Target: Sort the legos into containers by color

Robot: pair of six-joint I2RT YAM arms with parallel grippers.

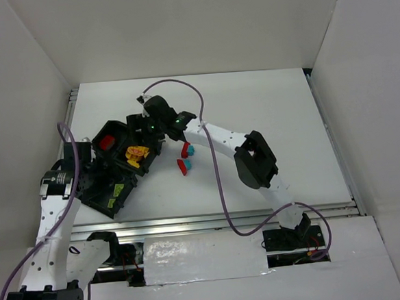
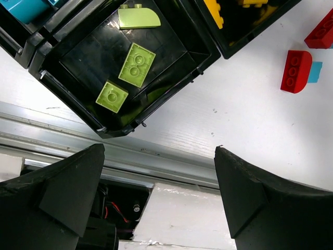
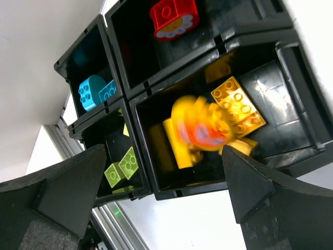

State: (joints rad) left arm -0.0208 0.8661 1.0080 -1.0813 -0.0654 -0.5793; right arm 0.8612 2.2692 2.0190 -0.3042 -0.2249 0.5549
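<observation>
Table: white board (image 1: 266, 118), flat, matte
Walls: plain white panels (image 1: 178, 28) at far, left and right sides
Near edge: aluminium rail (image 1: 212, 222), then white taped strip (image 1: 201, 258)
Light: even, soft shadows

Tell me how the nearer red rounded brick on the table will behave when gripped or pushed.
The red rounded brick looks like rigid, glossy plastic: it probably won't deform, but could slip on its curved side. Small, so likely light. Pushed, it would probably slide, nudging the cyan brick beside it.
</observation>
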